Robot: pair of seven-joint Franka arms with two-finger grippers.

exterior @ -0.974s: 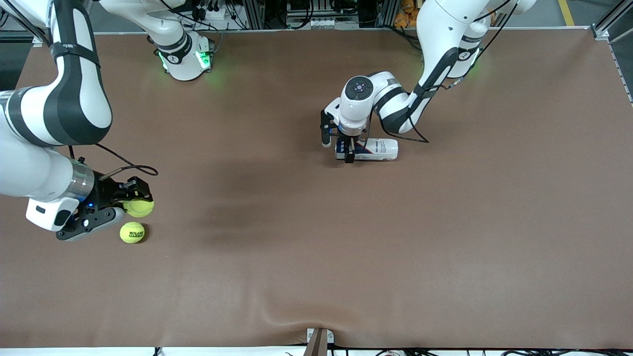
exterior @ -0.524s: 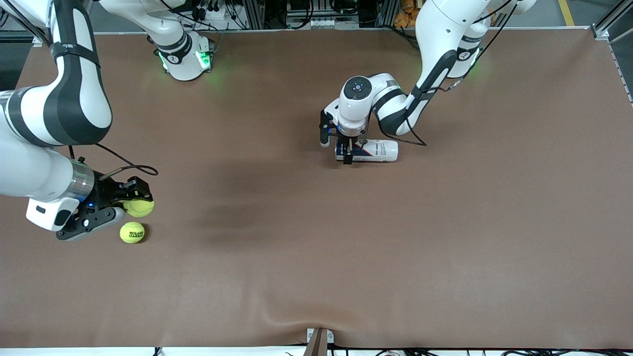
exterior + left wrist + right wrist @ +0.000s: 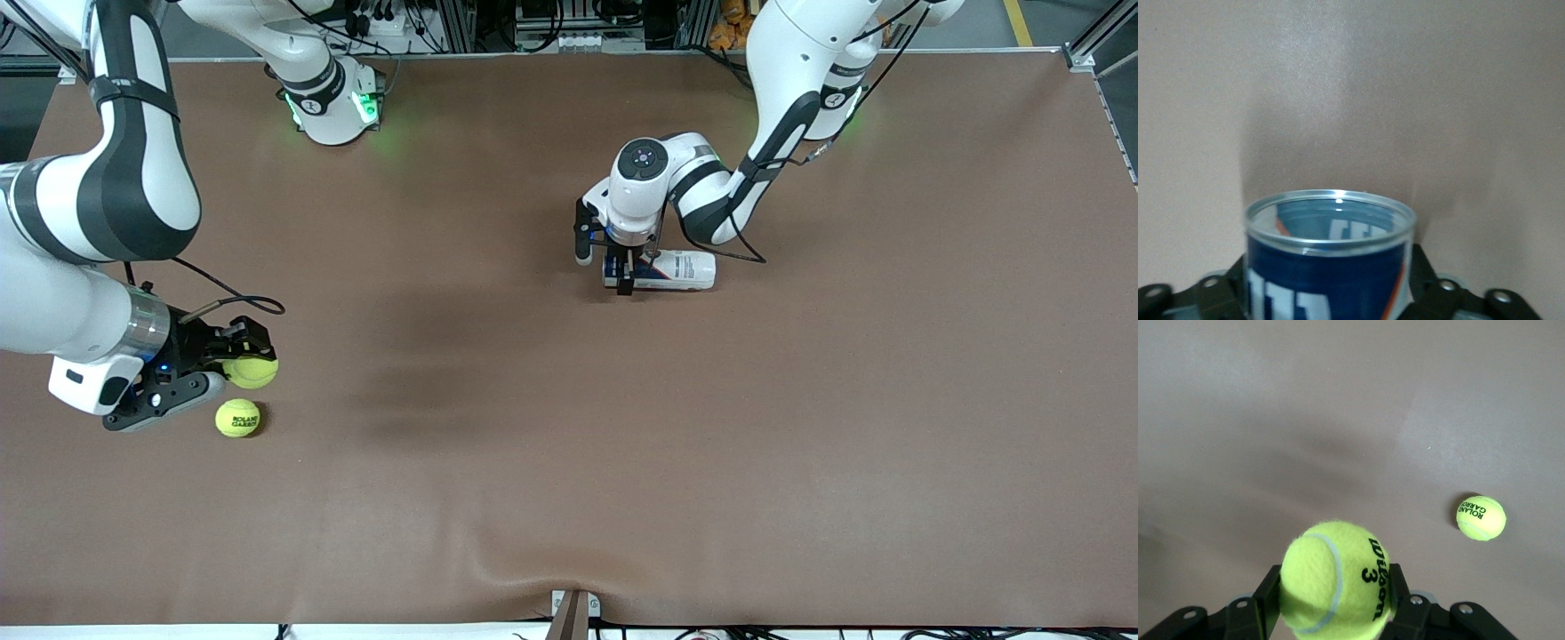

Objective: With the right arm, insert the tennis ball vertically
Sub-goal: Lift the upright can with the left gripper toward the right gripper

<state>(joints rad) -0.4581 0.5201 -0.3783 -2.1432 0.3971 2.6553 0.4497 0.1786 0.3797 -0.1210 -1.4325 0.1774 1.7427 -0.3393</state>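
Observation:
My right gripper (image 3: 240,364) is shut on a yellow-green tennis ball (image 3: 252,372), held well above the brown table (image 3: 533,444) at the right arm's end. The right wrist view shows this tennis ball (image 3: 1337,577), marked with a 3, pinched between both black fingers (image 3: 1413,603). A second tennis ball (image 3: 237,418) lies on the table close by, nearer to the front camera. Near the table's middle, a white and blue can (image 3: 680,269) lies on its side. My left gripper (image 3: 625,271) is over its open end. In the left wrist view the fingers (image 3: 1423,273) are on both sides of the can (image 3: 1331,267).
The loose ball (image 3: 1481,518) sits a short way from the held one. The right arm's base (image 3: 333,107) and the left arm's base stand along the edge farthest from the front camera. A small bracket (image 3: 573,613) sits at the table's front edge.
My left gripper has sunk a little onto the can and its fingers have begun to close toward the can's sides. My right gripper with its ball has barely shifted.

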